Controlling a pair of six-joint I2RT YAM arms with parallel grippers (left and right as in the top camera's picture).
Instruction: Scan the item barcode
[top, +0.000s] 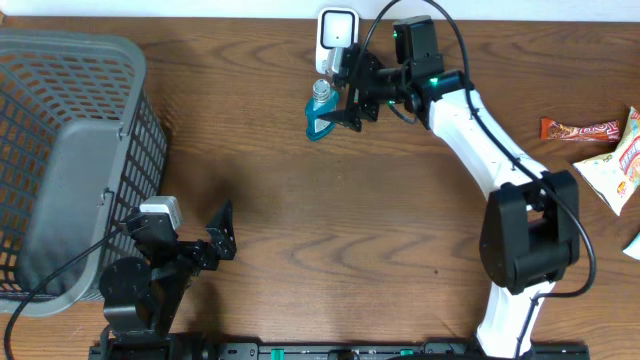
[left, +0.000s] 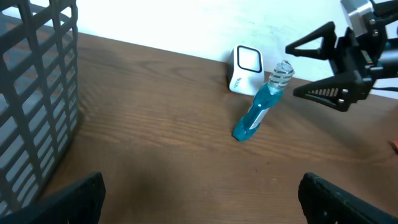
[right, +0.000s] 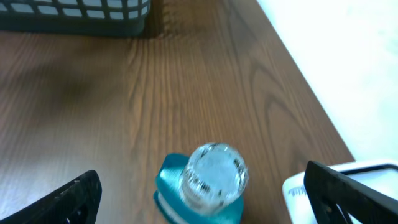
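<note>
The right hand (left: 293, 71) is wide open and holds nothing. Just in front of its finger tips is the small blue bottle with a clear ribbed cap (left: 256, 115). The bottle is at a slant on the brown wooden table (top: 300, 200), cap end toward the hand; I cannot tell if it leans on something. Just past the cap, a bit to one side, stands the white boxy scanner with a dark window (left: 246, 68). The left hand (top: 222, 232) is open too, empty, and well apart from all this. The job now looks like taking hold of the bottle. To do it well, the right hand should slide forward until one finger is on each side of the blue part, not the round cap, which could slip. Then it should squeeze gently but firmly, going slowly so it does not bump the scanner. No barcode stripes show, so the bottle will likely need turning until they face the window.
</note>
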